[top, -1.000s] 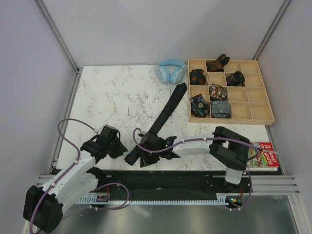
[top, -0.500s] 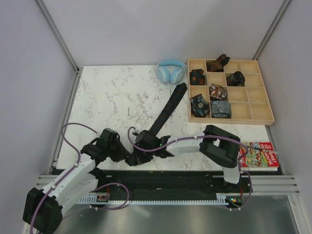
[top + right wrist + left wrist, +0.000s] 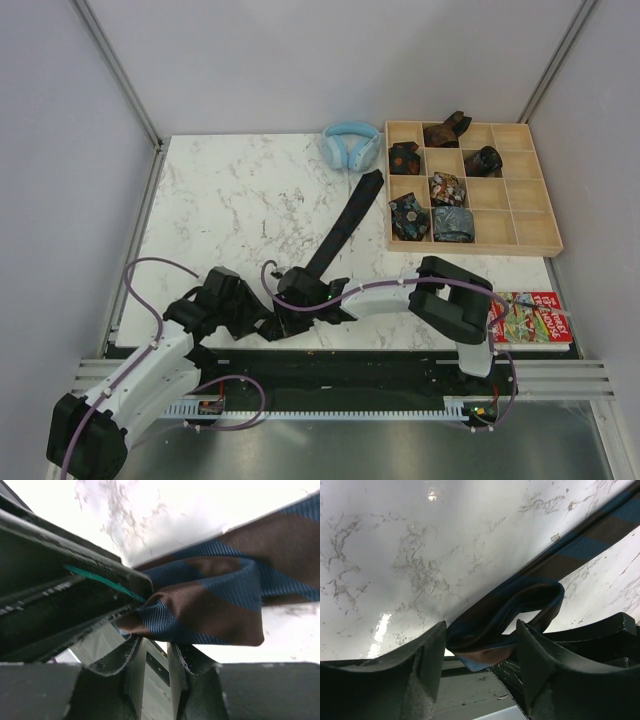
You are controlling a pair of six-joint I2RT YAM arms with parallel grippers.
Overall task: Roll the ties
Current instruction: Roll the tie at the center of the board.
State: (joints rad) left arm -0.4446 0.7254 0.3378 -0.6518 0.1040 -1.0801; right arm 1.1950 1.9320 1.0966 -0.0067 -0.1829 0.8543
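A long dark tie (image 3: 340,225) lies diagonally on the marble table (image 3: 220,210), from the headphones toward the near edge. Close up it has brown and blue stripes, and its near end is folded into a loop (image 3: 490,625). My left gripper (image 3: 255,322) is open, its two fingers (image 3: 432,655) standing on either side of that loop (image 3: 480,650). My right gripper (image 3: 282,315) is slightly open, with the same folded end (image 3: 210,600) at its fingertips (image 3: 157,652), close against the left gripper. Both grippers meet at the table's near edge.
Light blue headphones (image 3: 350,145) lie at the back by the tie's far end. A wooden compartment tray (image 3: 475,247) at the right holds several rolled ties. A colourful book (image 3: 540,318) lies at the near right. A black rail (image 3: 340,360) runs along the near edge.
My right gripper has moved left at the tie's near end. My left gripper has moved right to meet it, and its fingers now straddle the fold.
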